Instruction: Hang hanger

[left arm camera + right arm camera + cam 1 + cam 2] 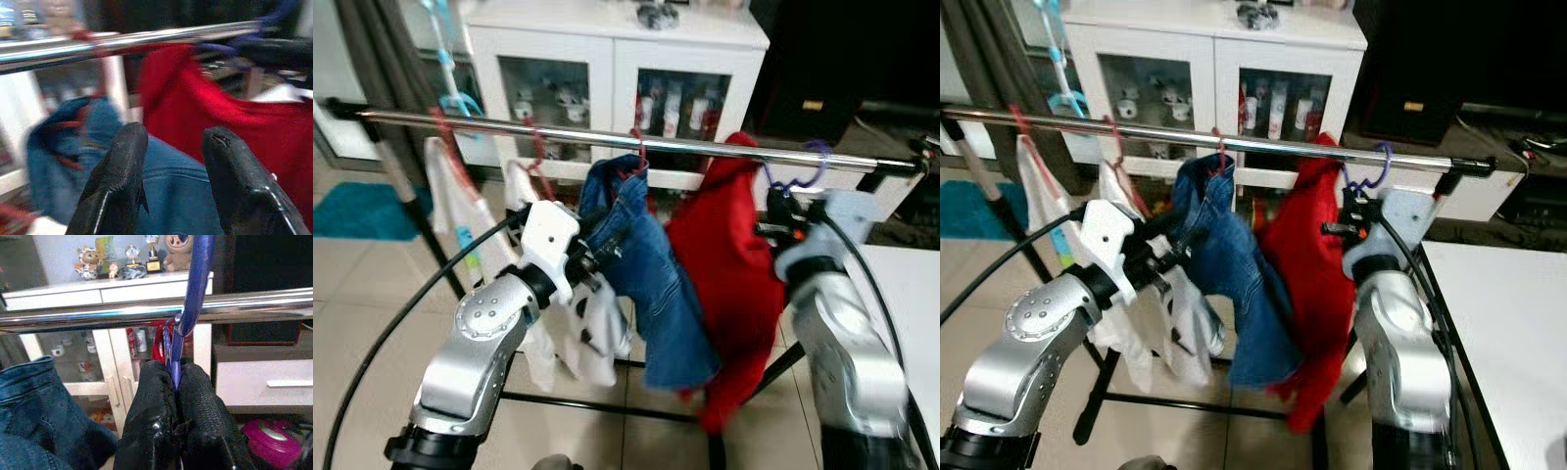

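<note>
Hanging step: right gripper point(173, 382) fingers pinching purple hanger point(195, 293), hook over rail point(98, 313). Left gripper point(171, 161) fingers spread near jeans point(646, 264). Next: release hanger.

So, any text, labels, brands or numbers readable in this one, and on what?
None can be read.
Bottles and cans in the white cabinet: labels too blurred.
Yellow tag on the dark unit behind the rail: too small to read.
Trophies on the cabinet top: plaques too small.
</note>
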Controlling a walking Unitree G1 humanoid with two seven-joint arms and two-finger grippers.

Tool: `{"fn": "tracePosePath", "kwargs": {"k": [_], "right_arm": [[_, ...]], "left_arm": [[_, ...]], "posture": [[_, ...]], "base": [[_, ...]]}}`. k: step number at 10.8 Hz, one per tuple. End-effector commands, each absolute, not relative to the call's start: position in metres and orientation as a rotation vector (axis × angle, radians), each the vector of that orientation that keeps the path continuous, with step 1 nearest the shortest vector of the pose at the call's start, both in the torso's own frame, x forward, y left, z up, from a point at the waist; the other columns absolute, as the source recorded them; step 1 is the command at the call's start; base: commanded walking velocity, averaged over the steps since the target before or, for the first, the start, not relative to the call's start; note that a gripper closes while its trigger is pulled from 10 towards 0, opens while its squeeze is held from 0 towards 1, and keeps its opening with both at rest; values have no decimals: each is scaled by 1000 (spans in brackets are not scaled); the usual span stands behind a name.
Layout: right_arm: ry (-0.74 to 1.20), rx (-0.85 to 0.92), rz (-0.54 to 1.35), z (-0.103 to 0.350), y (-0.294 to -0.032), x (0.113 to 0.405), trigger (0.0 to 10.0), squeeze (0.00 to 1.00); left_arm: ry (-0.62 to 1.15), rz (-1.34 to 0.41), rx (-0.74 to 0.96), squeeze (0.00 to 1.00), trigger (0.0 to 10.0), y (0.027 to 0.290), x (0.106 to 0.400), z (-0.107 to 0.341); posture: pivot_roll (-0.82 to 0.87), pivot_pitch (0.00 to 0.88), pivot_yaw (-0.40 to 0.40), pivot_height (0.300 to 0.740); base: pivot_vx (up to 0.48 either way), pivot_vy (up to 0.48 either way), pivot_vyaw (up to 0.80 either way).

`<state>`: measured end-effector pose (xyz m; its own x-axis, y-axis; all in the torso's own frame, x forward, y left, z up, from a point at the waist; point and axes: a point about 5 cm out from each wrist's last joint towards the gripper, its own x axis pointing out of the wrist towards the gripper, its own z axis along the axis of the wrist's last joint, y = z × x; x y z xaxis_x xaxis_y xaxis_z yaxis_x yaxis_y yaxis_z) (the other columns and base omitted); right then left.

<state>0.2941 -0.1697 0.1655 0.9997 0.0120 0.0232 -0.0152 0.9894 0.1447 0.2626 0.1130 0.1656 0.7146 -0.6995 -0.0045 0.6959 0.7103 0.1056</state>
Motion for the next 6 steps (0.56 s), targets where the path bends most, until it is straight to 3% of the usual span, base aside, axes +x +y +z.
{"fn": "tracePosePath", "kwargs": {"k": [1, 6], "right_arm": [[-10, 131, -21, 171, -177, 303, 10000, 0], [145, 54, 60, 180, -181, 357, 10000, 0]], "left_arm": [[-29, -846, 105, 0, 10000, 106, 260, 168], [-10, -897, 116, 0, 10000, 106, 257, 168]], "posture": [[48, 0, -29, 740], [61, 0, -45, 740]], "base": [[0, 0, 0], [0, 0, 0]]}}
